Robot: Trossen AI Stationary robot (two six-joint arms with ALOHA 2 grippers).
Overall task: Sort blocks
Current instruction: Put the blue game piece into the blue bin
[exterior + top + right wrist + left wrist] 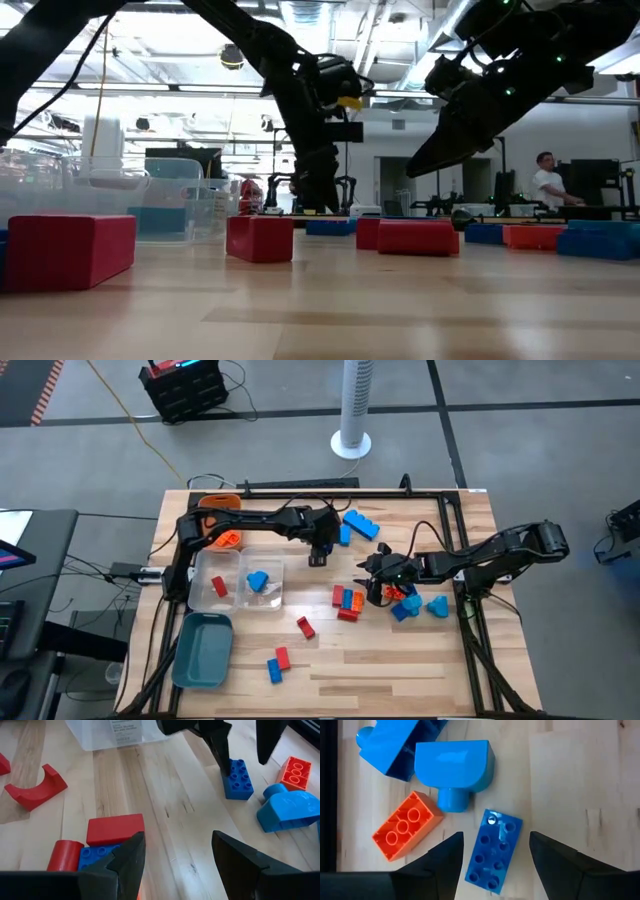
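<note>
Currently, left gripper (492, 857): fingers spread, straddling a blue brick (493, 851) on the bench (570, 780).
Right gripper (175, 855): fingers parted, holding nothing.

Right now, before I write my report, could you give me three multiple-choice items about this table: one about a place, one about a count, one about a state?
1. Where is the teal tray?
A. on the floor
B. on the table, next to the clear tray
C. inside the clear tray

2. How many blocks lie in the clear tray?
A. none
B. two
C. five

3. How is the left tool at the blue brick?
A. shut on it
B. shut on an orange brick
C. open, with the brick free between its fingers

Answers:
1 B: the high view shows it on the wood beside the clear tray.
2 B: one red block and one blue block.
3 C: the left wrist view shows a gap on each side of the brick.
The right tool is open and empty.
</note>
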